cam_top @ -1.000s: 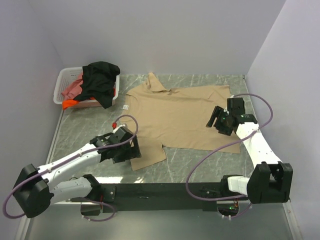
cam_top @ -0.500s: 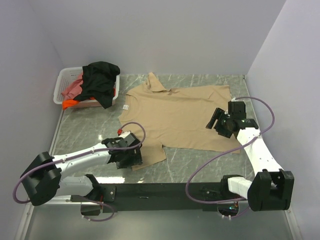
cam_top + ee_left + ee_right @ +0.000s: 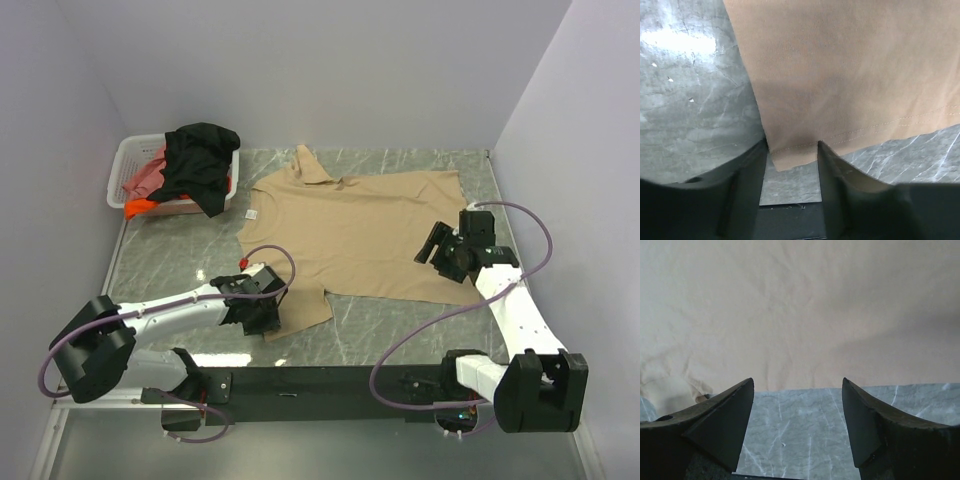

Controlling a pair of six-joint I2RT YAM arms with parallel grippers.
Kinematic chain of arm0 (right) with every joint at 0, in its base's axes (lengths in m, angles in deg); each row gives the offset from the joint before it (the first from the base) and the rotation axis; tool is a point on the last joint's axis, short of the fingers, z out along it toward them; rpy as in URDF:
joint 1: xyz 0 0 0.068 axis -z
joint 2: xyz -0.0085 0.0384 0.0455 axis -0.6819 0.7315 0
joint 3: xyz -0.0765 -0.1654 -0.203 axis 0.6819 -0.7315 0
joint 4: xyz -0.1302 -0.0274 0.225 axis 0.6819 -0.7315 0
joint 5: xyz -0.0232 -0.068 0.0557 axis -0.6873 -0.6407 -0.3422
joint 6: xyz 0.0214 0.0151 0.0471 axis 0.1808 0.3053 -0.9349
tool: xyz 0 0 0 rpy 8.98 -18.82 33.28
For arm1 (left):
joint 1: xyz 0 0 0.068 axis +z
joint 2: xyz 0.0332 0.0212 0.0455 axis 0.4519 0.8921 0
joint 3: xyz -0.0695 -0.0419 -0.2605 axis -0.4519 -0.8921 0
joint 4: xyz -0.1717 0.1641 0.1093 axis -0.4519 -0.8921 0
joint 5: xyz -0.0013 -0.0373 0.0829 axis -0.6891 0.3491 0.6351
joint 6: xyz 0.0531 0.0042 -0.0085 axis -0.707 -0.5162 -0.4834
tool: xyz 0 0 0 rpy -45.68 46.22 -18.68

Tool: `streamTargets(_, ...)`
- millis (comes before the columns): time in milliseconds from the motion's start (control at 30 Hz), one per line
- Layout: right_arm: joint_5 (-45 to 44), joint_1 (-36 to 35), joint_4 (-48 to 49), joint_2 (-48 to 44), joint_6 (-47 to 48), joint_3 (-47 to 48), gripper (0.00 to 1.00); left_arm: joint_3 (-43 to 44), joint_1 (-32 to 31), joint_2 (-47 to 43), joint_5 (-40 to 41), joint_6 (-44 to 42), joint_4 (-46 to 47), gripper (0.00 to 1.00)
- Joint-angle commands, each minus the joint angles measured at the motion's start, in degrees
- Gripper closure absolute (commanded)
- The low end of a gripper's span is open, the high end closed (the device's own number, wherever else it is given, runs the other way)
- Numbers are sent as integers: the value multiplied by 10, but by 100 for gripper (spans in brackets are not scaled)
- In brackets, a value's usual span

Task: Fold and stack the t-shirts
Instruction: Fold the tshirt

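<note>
Left tool (image 3: pixel 792 145) straddles the tan shirt's (image 3: pixel 350 225) near-left corner.
Its fingers stand apart, with the hemmed corner lying loose between them, not pinched. The right tool (image 3: pixel 797 385), fingers wide apart and holding nothing, hovers at the shirt's right edge. The shirt lies spread on the bench (image 3: pixel 170 270); a black shirt (image 3: pixel 200 160) drapes the far-left basket (image 3: pixel 125 165).

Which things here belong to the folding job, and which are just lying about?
Job: tan t-shirt; black t-shirt; pink-red t-shirt; orange t-shirt.
Lying about: white basket holding the heaped shirts; marble table.
</note>
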Motion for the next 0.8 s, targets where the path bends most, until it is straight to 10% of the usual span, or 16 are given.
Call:
streamTargets(0, 1, 15, 22, -10, -10, -12, 22, -14, -3, 12, -7, -4, 19, 54)
streamTargets(367, -37, 86, 13, -13, -2, -49, 20, -21, -3, 32, -21, -15, 33, 98)
streamTargets(767, -138, 197, 17, 1, -38, -77, 15, 10, 14, -26, -12, -13, -13, 100)
